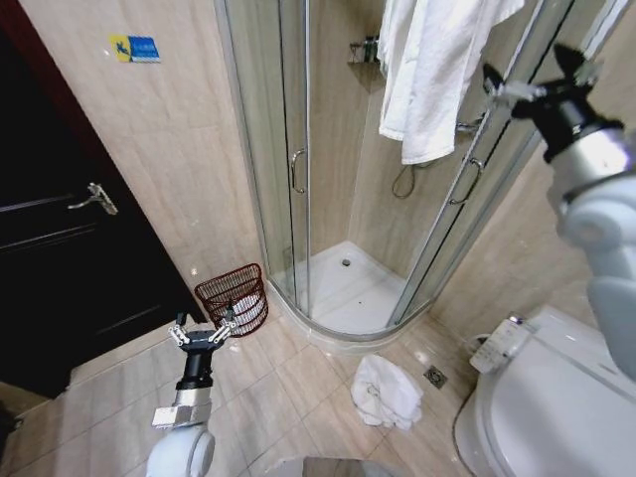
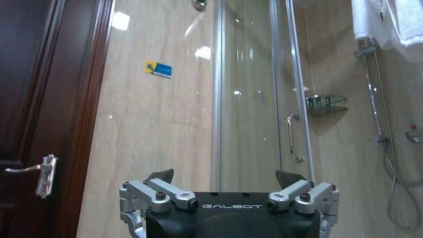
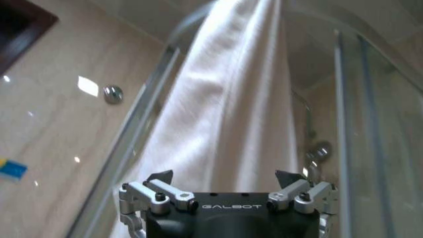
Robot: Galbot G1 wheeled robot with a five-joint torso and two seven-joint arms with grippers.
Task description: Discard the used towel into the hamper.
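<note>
A white towel (image 1: 427,70) hangs over the top of the shower's glass. My right gripper (image 1: 529,68) is raised just beside it, open and holding nothing. In the right wrist view the towel (image 3: 225,94) hangs close ahead of the open gripper (image 3: 225,176), apart from its fingers. A second white towel (image 1: 386,391) lies crumpled on the floor tiles near the toilet. The red-brown open-weave hamper (image 1: 227,283) stands against the wall left of the shower, with something white inside. My left gripper (image 1: 204,320) hovers open just in front of the hamper, and in its own view (image 2: 225,176) it faces the wall.
The curved glass shower enclosure (image 1: 298,169) fills the middle. A dark door (image 1: 60,258) with a lever handle stands at the left, and a white toilet (image 1: 556,397) at the lower right. A floor drain (image 1: 434,376) sits beside the crumpled towel.
</note>
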